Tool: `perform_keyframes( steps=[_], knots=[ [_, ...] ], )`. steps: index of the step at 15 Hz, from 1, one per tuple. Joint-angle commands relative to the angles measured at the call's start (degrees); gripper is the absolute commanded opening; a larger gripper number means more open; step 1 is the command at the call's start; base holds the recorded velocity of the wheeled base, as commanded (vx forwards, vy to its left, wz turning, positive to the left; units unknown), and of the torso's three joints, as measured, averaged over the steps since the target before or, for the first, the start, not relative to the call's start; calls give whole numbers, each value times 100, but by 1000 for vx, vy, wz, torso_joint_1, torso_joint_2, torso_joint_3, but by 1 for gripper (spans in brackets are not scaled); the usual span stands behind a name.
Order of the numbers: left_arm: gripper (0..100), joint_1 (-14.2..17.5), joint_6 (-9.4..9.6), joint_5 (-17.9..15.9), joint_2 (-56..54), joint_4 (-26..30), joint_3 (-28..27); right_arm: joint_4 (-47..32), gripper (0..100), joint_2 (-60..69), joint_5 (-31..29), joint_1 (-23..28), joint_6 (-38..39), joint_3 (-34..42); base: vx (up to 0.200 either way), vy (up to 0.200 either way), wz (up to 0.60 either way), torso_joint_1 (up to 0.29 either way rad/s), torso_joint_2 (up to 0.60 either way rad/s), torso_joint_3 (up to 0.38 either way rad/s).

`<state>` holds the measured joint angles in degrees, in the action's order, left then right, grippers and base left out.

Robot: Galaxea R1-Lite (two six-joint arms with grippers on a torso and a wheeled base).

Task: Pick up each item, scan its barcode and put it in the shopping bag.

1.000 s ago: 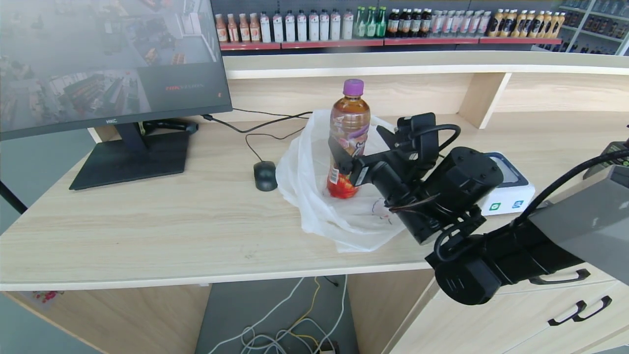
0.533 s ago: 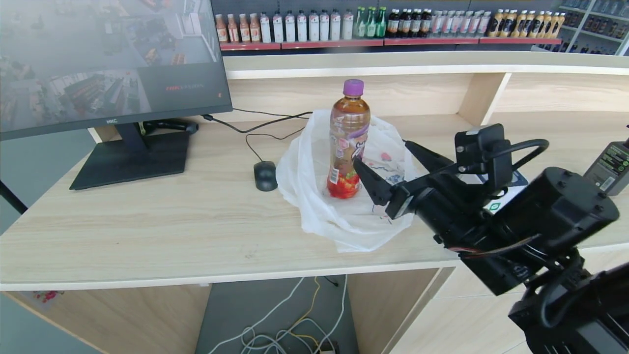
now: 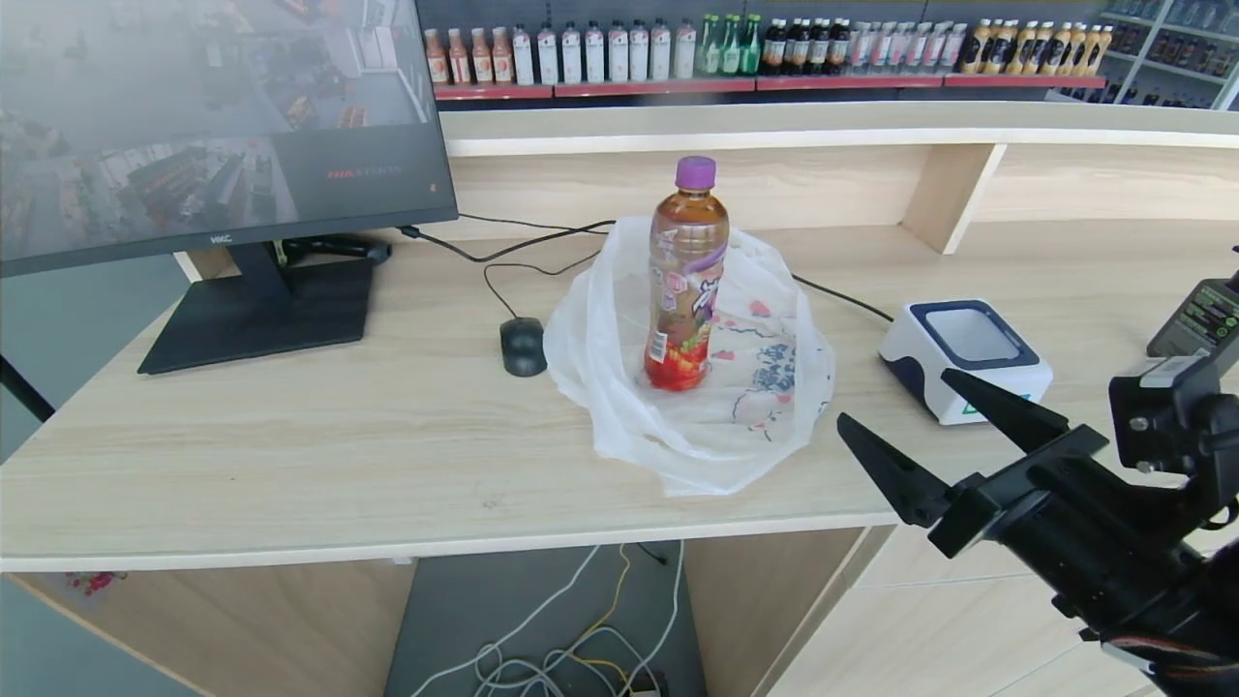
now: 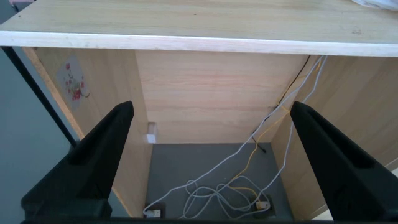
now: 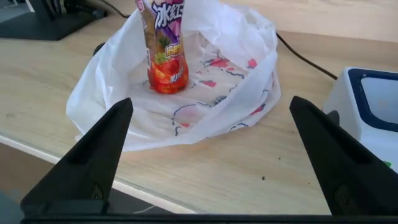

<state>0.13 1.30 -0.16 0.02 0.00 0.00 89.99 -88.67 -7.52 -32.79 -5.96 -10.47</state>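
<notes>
The right claw is hanging by the front edge of the worktop, its two black fingers spread wide apart and gripping nothing, with the tips pointing toward the bag from its right side and well clear of it. The white plastic bag, printed in red and blue, is lying spread open near the middle of the worktop. The bottle is standing upright inside it, on the plastic near the bag's left part, showing a purple cap, amber drink and a red band at the foot of its label, and nothing is touching it. To the right of the bag, apart from it and just beyond the claw, a white scanner with a dark-rimmed window facing up is sitting on the worktop, and a black cable is running to it from behind the bag. A dark mouse is lying just left of the bag, and a monitor is standing at the far left. Rows of bottles are lining a shelf behind the raised back of the worktop. The left claw is hanging in front of the worktop's front edge with its fingers also wide apart and empty, facing the open space underneath, where wires are lying on the floor.
</notes>
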Motion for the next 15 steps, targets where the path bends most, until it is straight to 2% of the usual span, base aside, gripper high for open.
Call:
perform_keyframes(
  steps=[1, 4, 10, 15],
  knots=[
    [100, -5, -7, -2, -2, 0, 0, 1, 100, 166, 14, 124, -2, 239, 0, 0, 0, 0, 0, 0],
    [100, -5, -7, -2, -2, 0, 0, 1, 100, 149, 14, 133, -2, 168, -200, 0, 0, 6, 1, 5],
    [100, 4, -69, -2, -2, 0, 0, 1, 100, 131, 93, 124, -54, 89, 0, 0, 0, 0, 0, 0],
    [100, 4, -113, 7, -2, 0, 0, 1, 100, 140, 93, 133, -98, 10, 0, -200, 0, 8, 4, -2]
  ],
)
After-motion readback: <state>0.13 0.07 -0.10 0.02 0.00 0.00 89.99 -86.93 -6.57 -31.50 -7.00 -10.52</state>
